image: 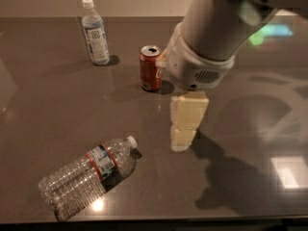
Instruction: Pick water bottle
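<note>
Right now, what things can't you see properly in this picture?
Camera view only.
- The gripper, hanging over the table near the red can, hides the table surface behind it.
- The arm covers the red can's right edge; the picture's top edge cuts off the arm.
- The water bottle has label words too small to read.

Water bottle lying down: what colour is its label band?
Red, white and blue, seen in the camera view; the water bottle lies left of the gripper.

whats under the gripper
Only table surface shows beneath the gripper, which hangs right of the lying water bottle. The arm hides the table behind it, beside the red can.
</note>
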{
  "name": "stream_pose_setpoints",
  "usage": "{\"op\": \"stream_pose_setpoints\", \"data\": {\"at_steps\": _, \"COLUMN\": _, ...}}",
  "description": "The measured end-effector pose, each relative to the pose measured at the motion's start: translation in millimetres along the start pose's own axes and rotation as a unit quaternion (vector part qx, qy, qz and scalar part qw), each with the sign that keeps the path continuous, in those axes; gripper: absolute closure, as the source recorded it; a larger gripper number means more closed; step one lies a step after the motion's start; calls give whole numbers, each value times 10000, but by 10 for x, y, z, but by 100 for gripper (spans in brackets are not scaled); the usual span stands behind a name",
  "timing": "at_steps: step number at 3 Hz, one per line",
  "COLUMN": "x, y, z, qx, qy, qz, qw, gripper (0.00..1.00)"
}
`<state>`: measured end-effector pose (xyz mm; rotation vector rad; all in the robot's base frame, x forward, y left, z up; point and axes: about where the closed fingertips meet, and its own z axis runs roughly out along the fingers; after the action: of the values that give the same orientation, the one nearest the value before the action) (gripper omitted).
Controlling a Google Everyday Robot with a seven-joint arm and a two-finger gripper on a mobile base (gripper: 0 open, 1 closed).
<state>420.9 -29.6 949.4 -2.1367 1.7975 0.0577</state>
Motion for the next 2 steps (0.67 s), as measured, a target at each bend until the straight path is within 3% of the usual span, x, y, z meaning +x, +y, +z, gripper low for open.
{"op": "stream_pose_setpoints", "data": {"at_steps": 1, "x": -485, "y": 125, "z": 487, "qx": -487, "qy": -278, "qz": -667, "qw": 9962, "gripper": 0}}
{"op": "stream_pose_setpoints", "data": {"at_steps": 2, "x": -754, "y": 237, "z": 807, "qx": -816, "qy": -527, "qz": -1068, "qw": 9895, "gripper": 0}}
